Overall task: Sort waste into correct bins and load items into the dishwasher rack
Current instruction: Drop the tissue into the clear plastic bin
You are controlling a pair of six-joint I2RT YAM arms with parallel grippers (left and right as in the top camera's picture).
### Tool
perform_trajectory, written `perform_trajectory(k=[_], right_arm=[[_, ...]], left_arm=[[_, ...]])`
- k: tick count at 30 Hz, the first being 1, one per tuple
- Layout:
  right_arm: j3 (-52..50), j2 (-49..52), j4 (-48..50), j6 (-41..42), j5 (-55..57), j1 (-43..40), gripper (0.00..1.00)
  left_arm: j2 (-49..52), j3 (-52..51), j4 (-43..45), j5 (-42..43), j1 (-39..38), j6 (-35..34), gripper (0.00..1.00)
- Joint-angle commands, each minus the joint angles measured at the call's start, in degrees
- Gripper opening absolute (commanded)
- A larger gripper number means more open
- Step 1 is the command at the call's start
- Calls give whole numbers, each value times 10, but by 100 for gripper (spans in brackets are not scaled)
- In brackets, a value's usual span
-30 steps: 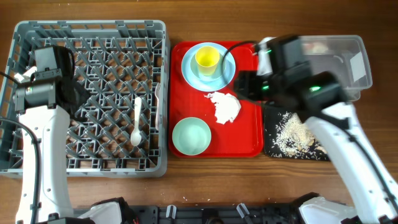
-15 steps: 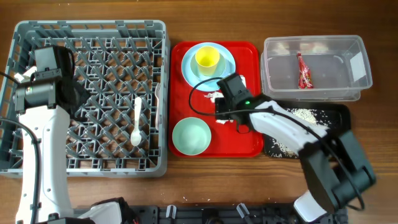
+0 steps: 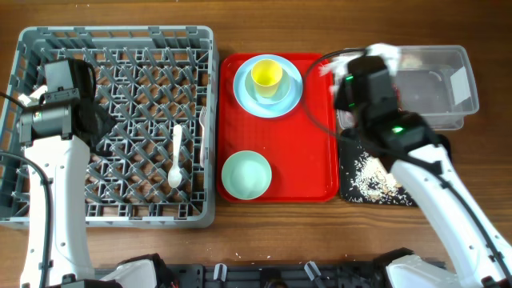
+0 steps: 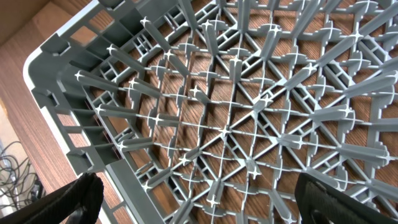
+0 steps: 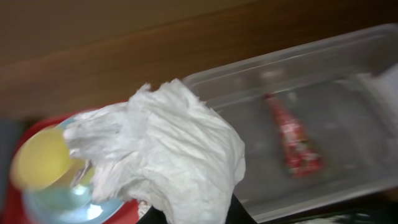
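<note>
Napkin: the napkin (image 5: 168, 155) is up in the air, gripped at its lower part by the right fingers (image 5: 240, 216), just off the far right corner of the red tray (image 3: 308, 152).
Napkin direction: a crumpled lump with no clear long axis; one ragged flap reaches back towards the red tray.
Napkin material: thin white paper, soft, with many folds and an uneven edge.
Right fingers: closed narrow on the napkin; the paper hides most of them.
Clear tub (image 3: 436, 88): right of the red tray at its far end, rectangular, see-through plastic; the napkin hangs over the tub's end nearest the tray.
Red wrapper (image 5: 292, 140): flat on the tub floor, narrow and glossy, its long axis crosswise to the tub's long walls.
Black tray (image 3: 346, 188): right of the red tray at its near end, shallow, with pale rice-like scraps (image 3: 374, 172) scattered inside; the right arm crosses above it.
On the red tray: a light blue plate (image 3: 244, 90) at the far end with a yellow cup (image 3: 266, 76) upright on it; a pale green bowl (image 3: 246, 174) at the near end, mouth up.
Rack (image 3: 116, 32): left of the red tray, grey plastic with upright pegs; a white spoon (image 3: 176, 156) lies among the pegs, parallel to the tray's long side.
Left fingers (image 4: 84, 196): spread wide with nothing between them, above the rack's side farthest from the red tray.
Surface (image 3: 264, 232): brown wood.
</note>
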Motion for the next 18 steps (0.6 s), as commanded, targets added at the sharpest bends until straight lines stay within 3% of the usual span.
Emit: perform_trajectory(k=[1,4,5,6,7,12,18], right_arm=[[-9,33,1,-2,55,-73,19],[-9,87,17,-2,41,-127,21],[-9,106,27,-7,30,-140,28],[-9,125,42,-26,8,-153,68],[-9,133,50,-35,-8,-161,100],[22,69,13,-47,-15,-178,100],[38,-197,-108,-15,-82,-178,100]], left_arm=[[-5,3,0,-5,3,-6,100],[-5,3,0,-5,3,-6,100],[-5,3,0,-5,3,-6,100],[-5,3,0,-5,3,-6,100],[-5,3,0,-5,3,-6,100],[-5,3,0,-5,3,-6,100],[-5,3,0,-5,3,-6,100]])
